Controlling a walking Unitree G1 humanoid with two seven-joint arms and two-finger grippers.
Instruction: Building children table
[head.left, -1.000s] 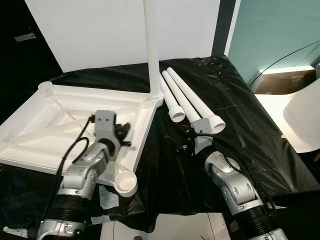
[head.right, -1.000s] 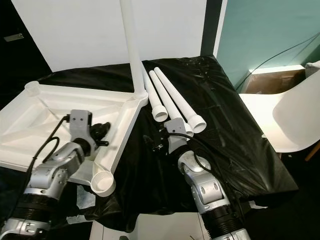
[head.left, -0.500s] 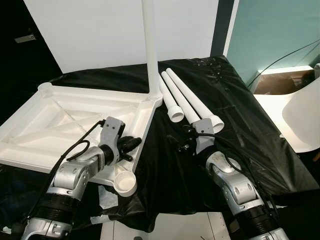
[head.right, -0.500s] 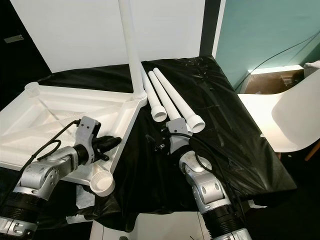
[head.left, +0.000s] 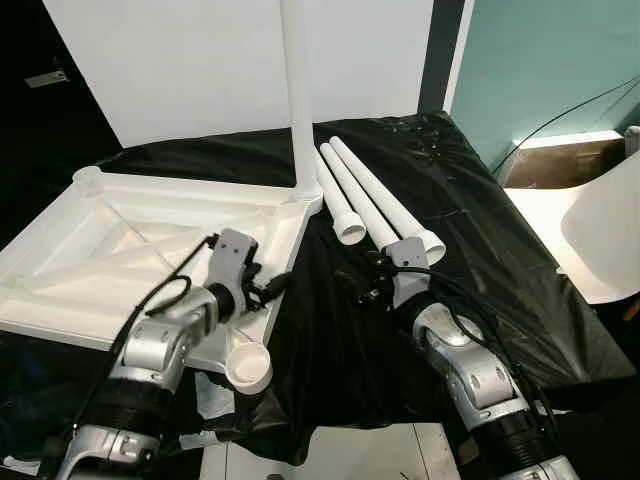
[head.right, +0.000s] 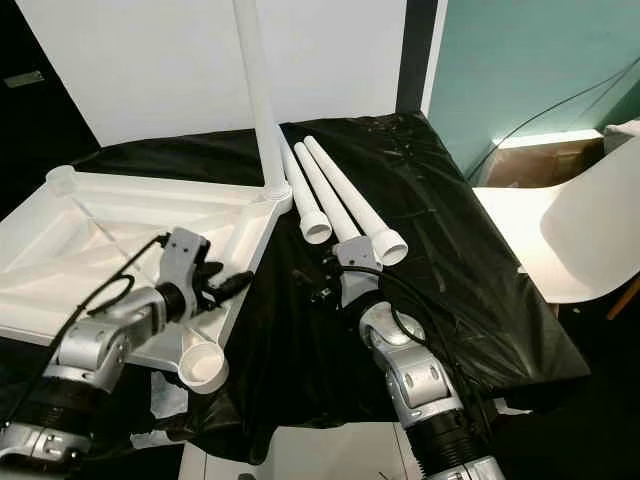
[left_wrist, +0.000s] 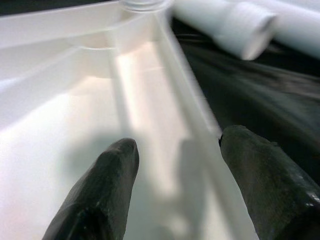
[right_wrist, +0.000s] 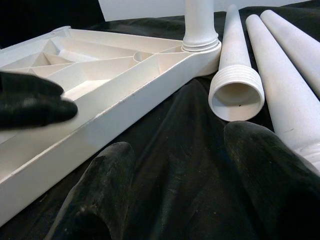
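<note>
The white tabletop (head.left: 110, 240) lies upside down on the black cloth. One white leg (head.left: 297, 100) stands upright in its far right corner socket. The near right corner socket (head.left: 248, 366) has nothing in it. Three loose legs (head.left: 375, 195) lie side by side on the cloth to the right. My left gripper (head.left: 272, 288) is open at the tabletop's right rim (left_wrist: 185, 115), one finger over the inside and one over the cloth. My right gripper (head.left: 362, 290) is open low over the cloth, just short of the loose legs' threaded ends (right_wrist: 236, 95).
A white chair (head.left: 605, 230) stands to the right of the table. A white board (head.left: 200, 60) leans behind it. The cloth's front edge hangs near my arms, with crumpled paper (head.left: 215, 395) beside the near socket.
My left gripper has swung from above the tabletop's inside to its right rim, pointing right. The right arm has barely moved.
</note>
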